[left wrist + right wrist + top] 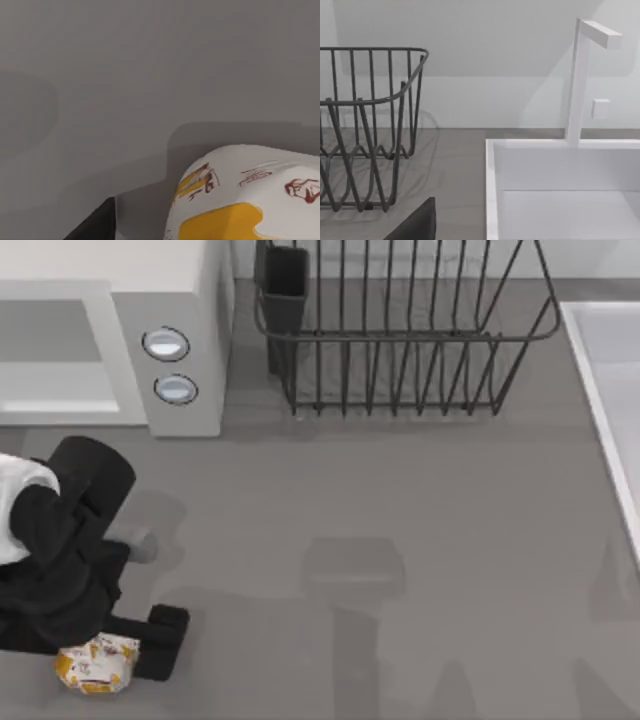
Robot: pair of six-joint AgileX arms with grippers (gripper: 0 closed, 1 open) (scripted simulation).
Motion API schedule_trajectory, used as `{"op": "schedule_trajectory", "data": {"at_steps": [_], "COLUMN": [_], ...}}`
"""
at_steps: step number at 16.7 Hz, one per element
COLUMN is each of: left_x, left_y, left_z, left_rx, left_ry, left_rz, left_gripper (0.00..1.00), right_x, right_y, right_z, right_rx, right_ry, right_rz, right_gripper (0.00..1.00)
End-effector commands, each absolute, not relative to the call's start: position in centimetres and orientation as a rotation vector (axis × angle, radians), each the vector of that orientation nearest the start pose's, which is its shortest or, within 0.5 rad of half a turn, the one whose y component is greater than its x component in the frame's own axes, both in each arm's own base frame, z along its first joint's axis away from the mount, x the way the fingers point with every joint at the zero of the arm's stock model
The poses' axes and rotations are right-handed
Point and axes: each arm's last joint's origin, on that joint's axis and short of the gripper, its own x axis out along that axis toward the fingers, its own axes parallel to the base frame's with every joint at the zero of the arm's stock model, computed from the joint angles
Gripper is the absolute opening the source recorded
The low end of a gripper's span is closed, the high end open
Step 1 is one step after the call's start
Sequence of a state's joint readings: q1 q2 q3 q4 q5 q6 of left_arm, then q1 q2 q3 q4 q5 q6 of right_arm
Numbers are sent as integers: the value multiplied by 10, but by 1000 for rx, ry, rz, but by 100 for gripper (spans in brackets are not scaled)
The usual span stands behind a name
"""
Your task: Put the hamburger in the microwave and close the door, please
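The hamburger [97, 663], in white paper with orange and red print, lies on the table near the front left corner. My left gripper [108, 652] is down over it and open, one black finger [165, 640] standing just right of the wrapper. In the left wrist view the hamburger [245, 195] sits close up, with a gap between it and the finger [95, 225]. The microwave [185, 300] stands at the back left, its grey cavity [50, 350] exposed. Its door is out of view. My right gripper [480, 235] is parked, open, facing the rack and sink.
A dark wire dish rack [400, 340] stands at the back, right of the microwave. A white sink [610, 390] runs along the right edge, with a white faucet [580, 80]. Bare grey table lies between the hamburger and the microwave.
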State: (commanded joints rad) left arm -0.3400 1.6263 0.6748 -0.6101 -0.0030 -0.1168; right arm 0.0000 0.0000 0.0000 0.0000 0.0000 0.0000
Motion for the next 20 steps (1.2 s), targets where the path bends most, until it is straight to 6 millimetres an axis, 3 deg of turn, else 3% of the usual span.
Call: {"op": "schedule_trajectory", "data": {"at_steps": [6,19,20], "left_x": [217,217,217], "left_y": [-76,-76,-76], "left_z": [91,91,91], "left_rx": [176,176,176], "left_ry": [1560,1560,1560], "left_rz": [-173,-173,-173], "left_gripper": [100,2,0], "right_x": [106,106,106], "right_y": [-1,-1,-1], "right_z": [160,160,160], "right_rx": [0,0,0], "right_ry": [0,0,0], "right_rz": [0,0,0], "right_gripper": [100,100,100]}}
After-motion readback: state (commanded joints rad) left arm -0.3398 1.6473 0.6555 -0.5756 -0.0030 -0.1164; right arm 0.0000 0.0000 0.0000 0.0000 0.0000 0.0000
